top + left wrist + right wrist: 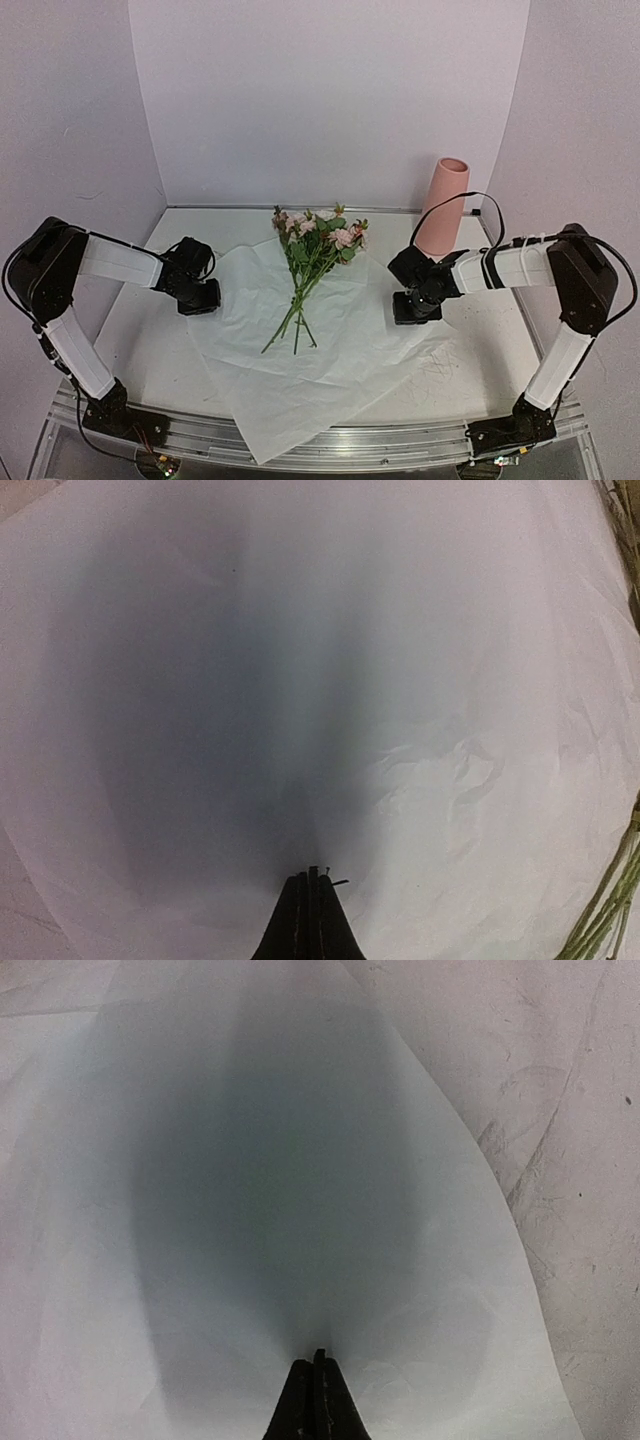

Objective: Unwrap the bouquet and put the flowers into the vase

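The bouquet lies opened out: the flowers, small pink and white roses on thin green stems, rest loose on the spread white paper. The salmon-pink vase stands upright at the back right. My left gripper is at the paper's left edge, shut, its tips down against the sheet. My right gripper is at the paper's right edge, also shut, tips on the paper. Whether either one pinches paper does not show. Some stems show at the right edge of the left wrist view.
The paper hangs slightly over the table's front rail. Scuffed bare tabletop lies right of the sheet. White walls close in the back and sides. A black cable loops beside the vase.
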